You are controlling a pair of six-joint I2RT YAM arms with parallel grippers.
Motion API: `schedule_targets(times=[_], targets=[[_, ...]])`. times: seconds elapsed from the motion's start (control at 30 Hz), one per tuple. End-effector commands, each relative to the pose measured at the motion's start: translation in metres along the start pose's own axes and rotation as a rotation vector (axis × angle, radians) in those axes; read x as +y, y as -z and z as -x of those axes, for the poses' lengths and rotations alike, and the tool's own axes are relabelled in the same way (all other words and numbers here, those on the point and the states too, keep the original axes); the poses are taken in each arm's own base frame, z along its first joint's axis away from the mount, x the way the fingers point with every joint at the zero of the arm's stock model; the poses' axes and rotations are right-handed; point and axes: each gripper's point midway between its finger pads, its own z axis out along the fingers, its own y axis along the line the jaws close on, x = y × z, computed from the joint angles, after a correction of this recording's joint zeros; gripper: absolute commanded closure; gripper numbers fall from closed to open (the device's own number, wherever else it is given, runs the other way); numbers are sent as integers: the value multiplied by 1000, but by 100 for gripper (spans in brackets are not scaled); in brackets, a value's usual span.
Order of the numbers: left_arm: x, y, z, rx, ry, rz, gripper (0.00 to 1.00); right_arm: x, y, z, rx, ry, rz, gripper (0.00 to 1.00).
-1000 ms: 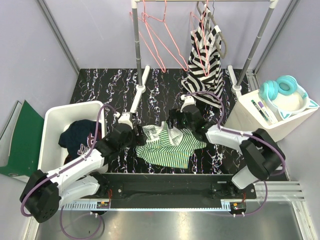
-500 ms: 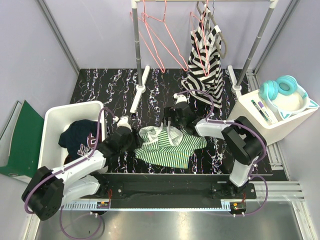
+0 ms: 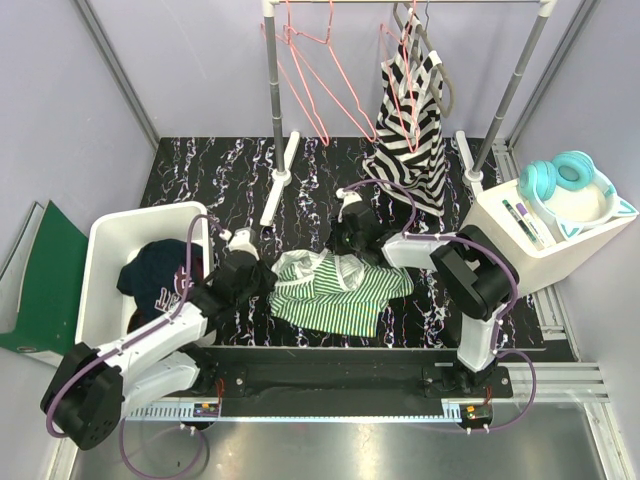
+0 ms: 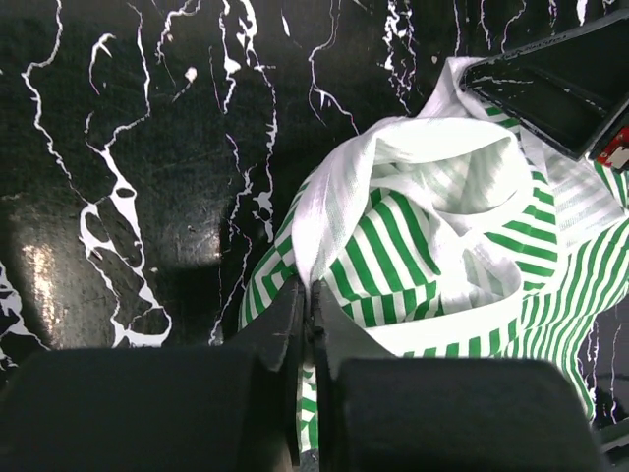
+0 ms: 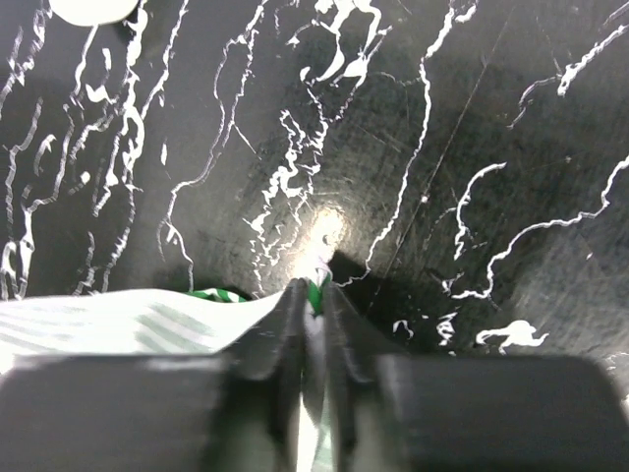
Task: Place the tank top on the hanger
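The tank top (image 3: 345, 300) lies crumpled on the black marbled table (image 3: 200, 170), between the two arms and in front of the clothes rack (image 3: 273, 90). The left gripper (image 4: 310, 295) is closed tight on the garment's white-trimmed edge at its left side, with cloth pinched between the fingers. The right gripper (image 5: 313, 293) sits at the top's far edge, fingers drawn nearly together with a sliver of green-and-white fabric caught between them. The pink wire hangers (image 3: 300, 95) hang on the rack's rail, well apart from the tank top. A white bin (image 3: 100, 230) stands at the left.
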Motion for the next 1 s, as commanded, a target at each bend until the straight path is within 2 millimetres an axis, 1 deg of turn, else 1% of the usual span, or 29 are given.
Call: schedule_targets(times=[0.0, 0.03, 0.07, 0.1, 0.13, 0.17, 0.2, 0.23, 0.27, 0.3, 0.33, 0.37, 0.4, 0.43, 0.47, 0.5, 0.53, 0.57, 0.6, 0.63, 0.67, 0.73, 0.77, 0.8, 0.83, 0.87, 0.9, 0.93, 0.97], targets=[[-15, 6, 36, -81, -6, -33, 100, 5, 1, 23, -36, 30, 2, 93], [-14, 7, 45, -99, -20, -22, 100, 4, 5, 24, -34, 34, -12, 98], [-13, 8, 51, -101, -33, -7, 100, 4, 13, 34, -58, 37, -17, 100], [-23, 13, 73, -142, -42, -14, 100, 3, 20, 36, -52, 50, -23, 100], [-18, 15, 89, -175, -70, 20, 100, -2, 28, 45, -73, 57, -54, 100], [-15, 16, 96, -168, -89, 55, 100, 2, 47, 67, -125, 77, -54, 100], [-29, 26, 127, -226, -95, 48, 100, -4, 59, 79, -155, 84, -91, 100], [-29, 31, 144, -258, -140, 76, 100, -8, 73, 85, -164, 90, -117, 100], [-29, 31, 152, -248, -172, 106, 100, -1, 102, 111, -240, 106, -117, 100], [-47, 45, 186, -314, -181, 91, 100, -10, 119, 117, -255, 110, -168, 100], [-48, 51, 203, -340, -226, 130, 100, -9, 135, 130, -295, 116, -179, 100], [-61, 60, 228, -367, -247, 136, 100, -3, 167, 151, -372, 129, -178, 100], [-63, 66, 243, -384, -297, 162, 100, -7, 186, 163, -409, 127, -206, 100], [-66, 69, 252, -383, -323, 176, 100, -5, 201, 173, -444, 131, -208, 100], [-82, 76, 277, -419, -335, 161, 100, 0, 226, 187, -497, 135, -203, 100], [-90, 79, 286, -425, -382, 149, 100, 0, 238, 191, -509, 137, -211, 100], [-99, 81, 296, -440, -404, 132, 100, 6, 255, 206, -554, 137, -202, 100], [-116, 90, 316, -482, -418, 102, 100, 11, 270, 214, -588, 149, -193, 100], [-124, 94, 325, -497, -463, 84, 100, 18, 283, 225, -621, 154, -173, 100], [-130, 100, 335, -520, -475, 80, 100, 21, 289, 229, -632, 157, -165, 100], [-140, 113, 350, -564, -478, 68, 100, 24, 295, 232, -647, 157, -154, 100], [-145, 127, 361, -612, -503, 82, 100, 29, 299, 231, -648, 153, -129, 100], [-145, 135, 361, -629, -504, 85, 100, 30, 299, 228, -644, 139, -117, 100], [-144, 136, 358, -633, -511, 90, 100, 31, 297, 223, -634, 133, -103, 100], [-147, 136, 353, -636, -517, 72, 100, 26, 288, 211, -603, 128, -105, 100], [-139, 127, 331, -596, -537, 66, 100, 24, 284, 203, -589, 107, -102, 100], [-137, 120, 318, -573, -533, 55, 100, 23, 277, 194, -564, 99, -91, 100], [-140, 114, 300, -547, -532, 29, 100, 15, 263, 175, -515, 92, -100, 100], [-129, 95, 266, -474, -536, 23, 100, 14, 258, 165, -494, 66, -88, 100]])
